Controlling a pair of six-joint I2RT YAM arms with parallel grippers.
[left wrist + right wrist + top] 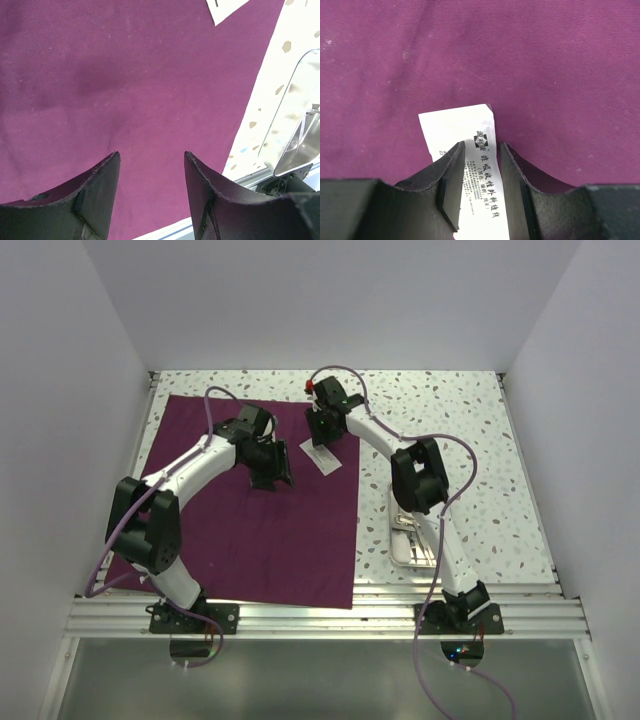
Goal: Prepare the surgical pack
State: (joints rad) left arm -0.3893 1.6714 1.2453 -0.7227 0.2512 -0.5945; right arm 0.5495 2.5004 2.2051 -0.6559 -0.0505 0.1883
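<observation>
Top external: 1 maroon cloth (pixel 250 540) lies flat on the left of the table (pixel 480 420). 1 steel tray (pixel 400 545) sits right of it, partly hidden by my right arm (pixel 430 480), contents unclear. 1 white packet (pixel 322 457) lies on the cloth's far right part, long axis far-left to near-right. My left pincer (pixel 150 154) gapes over bare cloth; my right pincer (pixel 481 145), slightly apart, straddles the packet.

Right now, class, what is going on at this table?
The maroon cloth lies spread flat. The right gripper hangs, jaws parted, over a white packet lying on the cloth, apparently not pinching it. The left gripper hovers open above bare cloth, holding nothing. The steel tray sits on the table beside the cloth.
</observation>
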